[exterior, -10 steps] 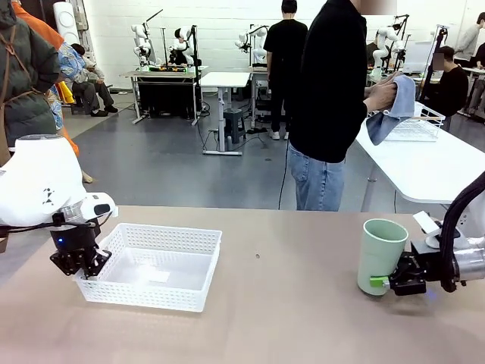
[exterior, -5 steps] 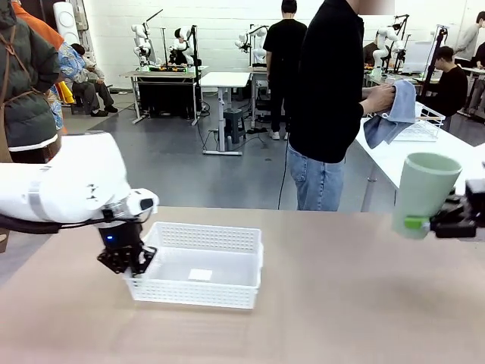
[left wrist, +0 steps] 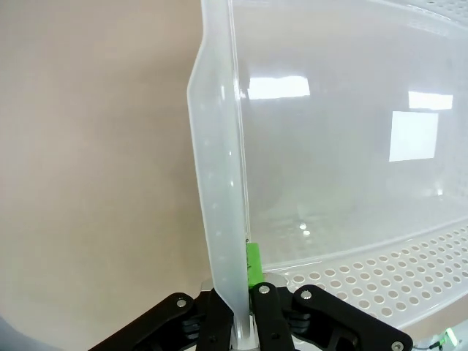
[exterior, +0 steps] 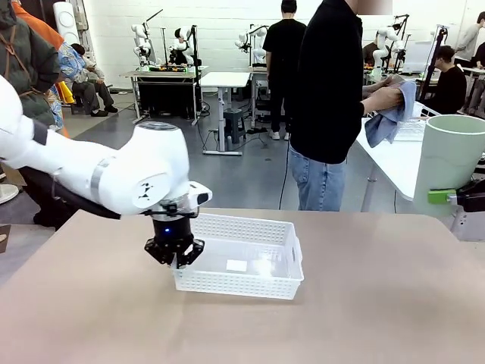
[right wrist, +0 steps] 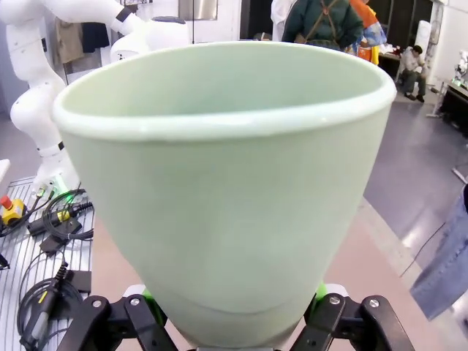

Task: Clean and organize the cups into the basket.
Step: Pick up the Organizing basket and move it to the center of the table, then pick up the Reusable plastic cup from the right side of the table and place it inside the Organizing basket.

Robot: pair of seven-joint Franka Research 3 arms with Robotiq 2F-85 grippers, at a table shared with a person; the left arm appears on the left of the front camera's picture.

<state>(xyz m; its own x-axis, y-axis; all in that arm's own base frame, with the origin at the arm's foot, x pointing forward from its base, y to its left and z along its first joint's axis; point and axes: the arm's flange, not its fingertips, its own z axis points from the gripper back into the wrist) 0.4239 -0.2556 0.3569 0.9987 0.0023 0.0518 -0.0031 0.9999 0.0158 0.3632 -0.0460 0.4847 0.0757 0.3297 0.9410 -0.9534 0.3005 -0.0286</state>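
1. While the left hand [exterior: 174,254] is pinched fully shut on the thin rim of the basket [exterior: 250,284] at its 9 o'clock end, the basket sits flat near the middle of the tabletop [exterior: 364,303], with nothing in it but a small white label on its floor.
2. At the 3 o'clock edge the right hand [exterior: 455,197] holds the mint cup [exterior: 451,152] upright and clear of the tabletop. Its jaws are spread wide around the cup's lower part, and a green pad presses against the side.
3. By my reading, the step in hand is placing this cup: one hand drags the basket toward 3 o'clock and the other carries the cup.
4. The next move calls for bringing the cup toward 9 o'clock until it is over the basket's open floor, then lowering it inside the far-side wall before the jaws let go.
5. The cup looks taller than the shallow walls. Stood up it may tip, so a gentle set-down matters.
6. The left arm and wrist crowd the basket's 9 o'clock end. The 3 o'clock half is the freer landing place.
7. At 12 o'clock, beyond the tabletop, a person [exterior: 330,83] handles a blue cloth [exterior: 390,117] over a white table [exterior: 432,171] that carries a wire basket [exterior: 417,130]. Nothing there blocks the cup's path.
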